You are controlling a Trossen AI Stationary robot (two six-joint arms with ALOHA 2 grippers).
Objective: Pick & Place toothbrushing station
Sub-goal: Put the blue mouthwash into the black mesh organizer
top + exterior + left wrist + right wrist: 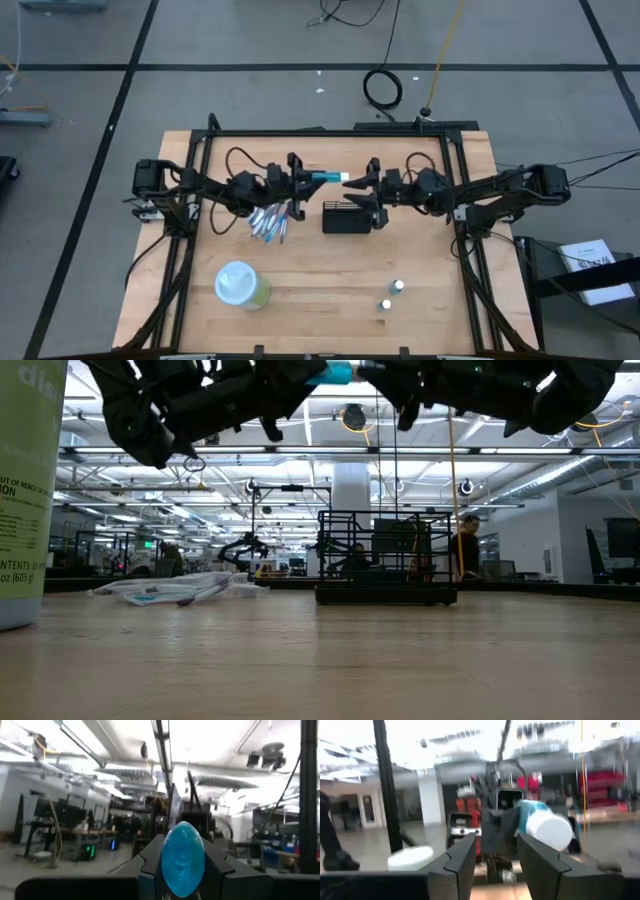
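A blue tube [326, 177] with a white cap [548, 830] hangs above the table's middle, and my left gripper [300, 185] is shut on it. My right gripper [360, 184] faces it from the right. It stands open [495, 857] close to the cap end, with nothing between its fingers. I cannot tell whether it touches the cap. The black wire-mesh toothbrushing station [347, 218] stands on its base on the wooden table, just nearer than the two grippers. In the low view the station [385, 560] is below both arms. My left gripper pinches the blue tube between its two fingers at the end away from the cap [182, 870]. The fingers come level from the table's left and lie along the tube. The tube sticks out beyond the fingertips toward my right gripper, lifted clear of the table.
A pile of toothbrushes [270, 225] lies left of the station. A pale-green cup with a whitish top [240, 285] stands near the front left. Two small caps [398, 286] [385, 304] sit at the front right. Black frame rails [200, 200] run along both table sides.
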